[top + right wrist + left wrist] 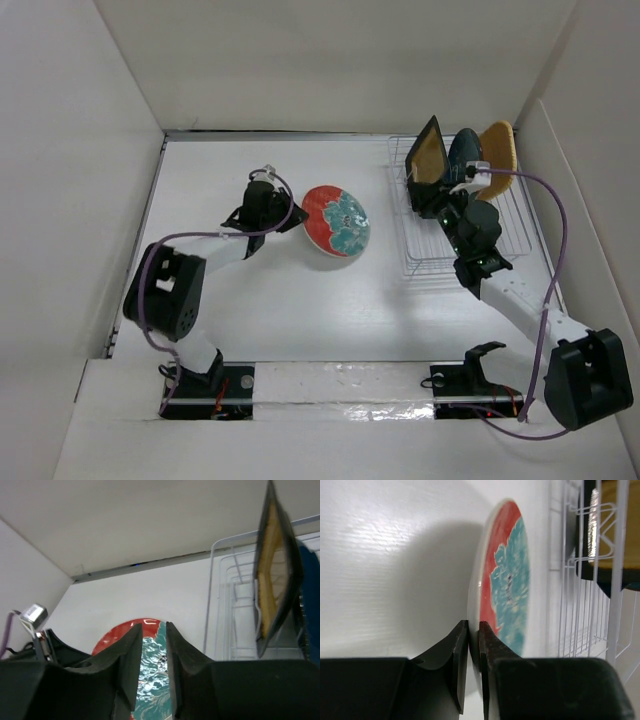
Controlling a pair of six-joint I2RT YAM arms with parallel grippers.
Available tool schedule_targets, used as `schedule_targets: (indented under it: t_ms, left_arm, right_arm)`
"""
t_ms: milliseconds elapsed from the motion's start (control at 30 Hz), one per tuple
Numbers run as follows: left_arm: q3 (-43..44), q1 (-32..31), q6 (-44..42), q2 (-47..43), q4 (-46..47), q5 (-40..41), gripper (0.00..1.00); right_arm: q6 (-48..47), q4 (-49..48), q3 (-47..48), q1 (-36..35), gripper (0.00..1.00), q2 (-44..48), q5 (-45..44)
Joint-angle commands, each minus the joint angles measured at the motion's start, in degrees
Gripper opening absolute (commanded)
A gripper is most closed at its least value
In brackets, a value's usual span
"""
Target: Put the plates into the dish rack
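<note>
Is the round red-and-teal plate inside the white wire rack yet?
Out. The round red-and-teal patterned plate is left of the white wire dish rack, its rim between the left gripper's fingers.

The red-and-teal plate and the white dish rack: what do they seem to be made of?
Red-and-teal plate: looks like glazed ceramic, with a glossy painted face and a thick pale rim. Dish rack: probably coated metal wire, seen as thin, smooth white rods, though plastic cannot be excluded.

Finishes we can make out

We see glossy glaze on the round red-and-teal patterned ceramic plate (512, 580), smooth white-coated wire on the rectangular dish rack (618, 555), a shiny black rim on the square mustard-yellow ceramic plate (272, 575), and a matt, faintly textured white table (385, 555).
</note>
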State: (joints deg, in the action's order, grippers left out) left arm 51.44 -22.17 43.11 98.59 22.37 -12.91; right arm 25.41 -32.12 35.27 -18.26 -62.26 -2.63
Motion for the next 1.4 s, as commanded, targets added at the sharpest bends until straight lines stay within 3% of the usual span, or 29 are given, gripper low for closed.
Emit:
schedule_targets:
  t_ms: [0,133,233,433,700,1200,1367]
  left_arm:
    - [-2.1,1.6,-4.1,-12.2,1.0,3.5,0.00]
    - [-4.0,1.6,-5.5,-22.3,-0.7,4.9,0.00]
    - [-4.4,1.6,-6.0,-27.3,-1.5,4.7,0.00]
    - [-3.2,2.7,-6.6,-34.1,-2.9,2.1,0.00]
    - [0.8,2.7,-5.9,-38.8,-4.0,-3.5,0.00]
    - [1.0,2.7,-5.1,-41.4,-1.0,-9.9,0.00]
    - [1.0,2.7,-4.0,-41.1,1.8,-13.2,0.00]
  right_arm:
    - [-2.0,-0.8,4.4,0.2,0.37,-2.8,10.4]
    - [-2.6,-0.7,7.3,0.2,0.60,-8.1,19.6]
    - [-3.7,-0.2,9.1,-0.3,0.72,-11.1,23.4]
    - [-5.8,0.0,10.8,-0.8,0.86,-14.9,27.8]
    - [-6.5,0.2,14.4,-1.7,0.87,-21.0,37.1]
    - [-6.7,0.5,14.7,-2.2,0.88,-23.2,36.5]
    - [-4.0,-4.4,13.9,-1.6,0.85,-24.7,40.7]
